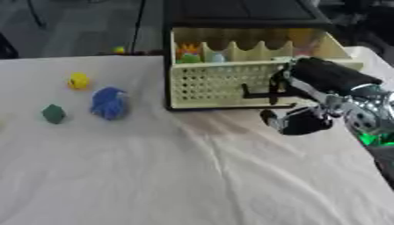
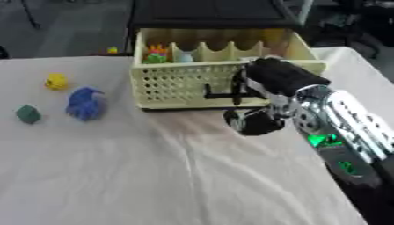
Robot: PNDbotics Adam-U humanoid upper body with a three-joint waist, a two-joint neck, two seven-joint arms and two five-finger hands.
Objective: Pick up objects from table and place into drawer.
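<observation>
A cream perforated drawer [image 1: 219, 83] stands pulled out at the back of the table, with small orange and green toys [image 1: 192, 53] in its left compartment and a pale blue one in the next. On the white cloth to the left lie a yellow toy [image 1: 78, 81], a blue plush toy [image 1: 109, 103] and a small dark green piece [image 1: 53, 114]. My right hand [image 1: 298, 121] hangs just in front of the drawer's right end, fingers curled over the drawer's black handle. My left hand is out of sight.
A dark cabinet top [image 1: 238, 12] sits over the drawer. A small yellow object [image 1: 118, 49] lies beyond the table's far edge. The white cloth [image 1: 177, 176] spreads wrinkled across the near table. My right forearm [image 2: 346, 127] fills the right side.
</observation>
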